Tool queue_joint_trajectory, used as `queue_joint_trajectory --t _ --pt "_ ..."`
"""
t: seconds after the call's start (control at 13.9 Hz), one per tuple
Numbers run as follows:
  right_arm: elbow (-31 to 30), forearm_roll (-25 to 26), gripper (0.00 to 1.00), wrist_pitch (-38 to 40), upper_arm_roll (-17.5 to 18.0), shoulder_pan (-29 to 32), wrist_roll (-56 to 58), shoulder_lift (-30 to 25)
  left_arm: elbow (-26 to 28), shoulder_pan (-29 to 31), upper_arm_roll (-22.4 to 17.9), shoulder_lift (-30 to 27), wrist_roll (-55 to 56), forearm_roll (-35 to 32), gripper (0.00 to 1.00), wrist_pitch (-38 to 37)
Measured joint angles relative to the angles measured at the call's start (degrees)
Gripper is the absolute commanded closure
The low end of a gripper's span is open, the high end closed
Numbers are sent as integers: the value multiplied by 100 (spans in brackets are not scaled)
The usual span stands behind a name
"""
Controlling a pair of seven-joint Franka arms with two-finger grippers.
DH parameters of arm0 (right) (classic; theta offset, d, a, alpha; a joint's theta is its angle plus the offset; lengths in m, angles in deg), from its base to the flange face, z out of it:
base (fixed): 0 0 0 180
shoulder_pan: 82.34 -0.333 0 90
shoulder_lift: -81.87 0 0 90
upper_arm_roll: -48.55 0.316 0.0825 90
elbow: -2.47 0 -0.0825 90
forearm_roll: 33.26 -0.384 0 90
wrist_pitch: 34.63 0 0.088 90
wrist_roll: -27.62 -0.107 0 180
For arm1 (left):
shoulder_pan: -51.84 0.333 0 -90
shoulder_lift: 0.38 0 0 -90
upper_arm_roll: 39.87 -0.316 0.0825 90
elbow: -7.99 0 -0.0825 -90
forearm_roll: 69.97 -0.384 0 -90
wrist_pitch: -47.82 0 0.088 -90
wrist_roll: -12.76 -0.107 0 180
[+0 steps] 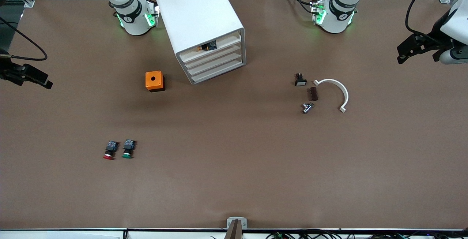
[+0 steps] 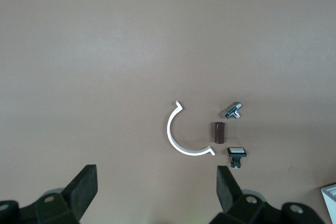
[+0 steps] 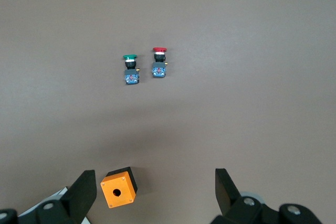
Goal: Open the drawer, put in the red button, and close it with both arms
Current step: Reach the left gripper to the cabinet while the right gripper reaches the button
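Observation:
The white cabinet (image 1: 197,12) stands at the robots' edge of the table, between the two bases. Its second-highest drawer (image 1: 213,56) sits pushed in, level with the drawers below it. The red button (image 1: 108,150) lies on the table nearer the front camera, toward the right arm's end, beside a green-capped twin (image 1: 128,149). It also shows in the right wrist view (image 3: 159,62). My right gripper (image 1: 45,82) (image 3: 154,174) is open and empty, up over the right arm's end. My left gripper (image 1: 402,56) (image 2: 156,171) is open and empty, up over the left arm's end.
An orange box (image 1: 154,81) (image 3: 118,187) with a round hole stands beside the cabinet. A white curved piece (image 1: 338,89) (image 2: 176,137), a brown cylinder (image 1: 313,93), a metal part (image 1: 307,107) and a small black switch (image 1: 300,80) lie toward the left arm's end. A small dark item (image 1: 207,47) shows in the cabinet's top slot.

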Motion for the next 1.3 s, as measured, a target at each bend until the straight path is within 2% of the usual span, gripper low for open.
queue_joint_trajectory --t 0.51,0.94,1.3 --pt "-1 4 0 1 0 0 1 0 -74 2 -5 125 0 0 0 -3" --pt "-3 134 0 -3 -2 0 2 1 -158 -83 36 1014 54 76 0 -5" --pt "-37 166 1 -31 3 0 6 144 -347 -635 135 1883 1759 516 0 4"
